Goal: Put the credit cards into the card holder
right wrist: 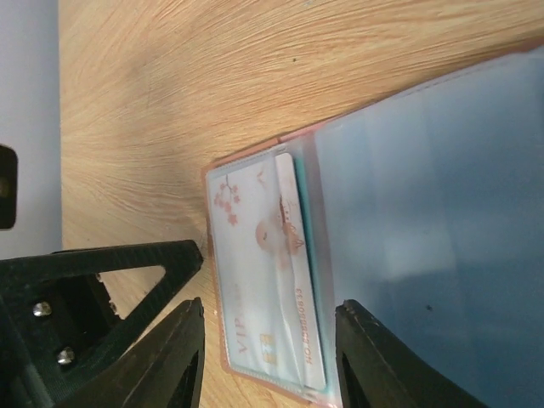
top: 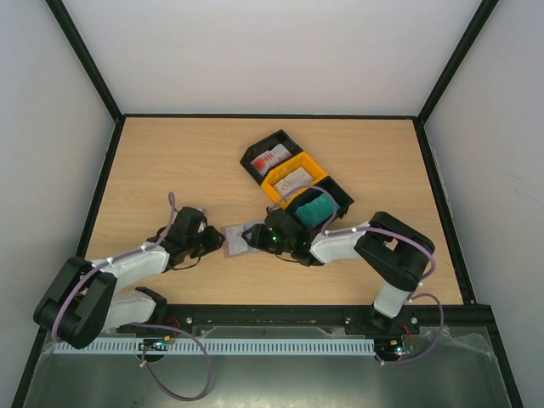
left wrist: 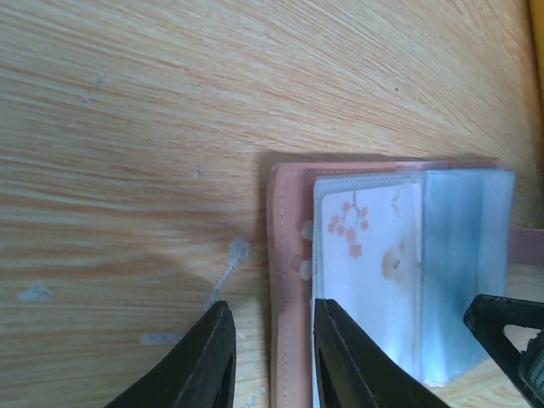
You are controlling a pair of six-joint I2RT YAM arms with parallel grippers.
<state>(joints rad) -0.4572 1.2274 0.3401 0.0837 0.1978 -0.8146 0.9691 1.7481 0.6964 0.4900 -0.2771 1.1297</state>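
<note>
The card holder [top: 235, 240] lies open on the table between my two grippers. In the right wrist view its clear pocket [right wrist: 255, 280] holds a white blossom-print card, a white card with red marks [right wrist: 297, 280] and a teal edge behind them. My right gripper [right wrist: 272, 308] is open, one finger on each side of that pocket and nothing pinched. My left gripper [left wrist: 272, 310] is narrowly open, straddling the holder's pink edge [left wrist: 285, 280]. More credit cards lie in the trays: red-and-white [top: 271, 156] and white, with a bulky teal [top: 317, 210] item in the third tray.
A row of trays runs diagonally behind the right gripper: a black one [top: 252, 160], an orange one [top: 316, 168] and another black one [top: 342, 198]. Black frame rails edge the table. The right gripper's finger [left wrist: 510, 340] shows at the corner of the left wrist view.
</note>
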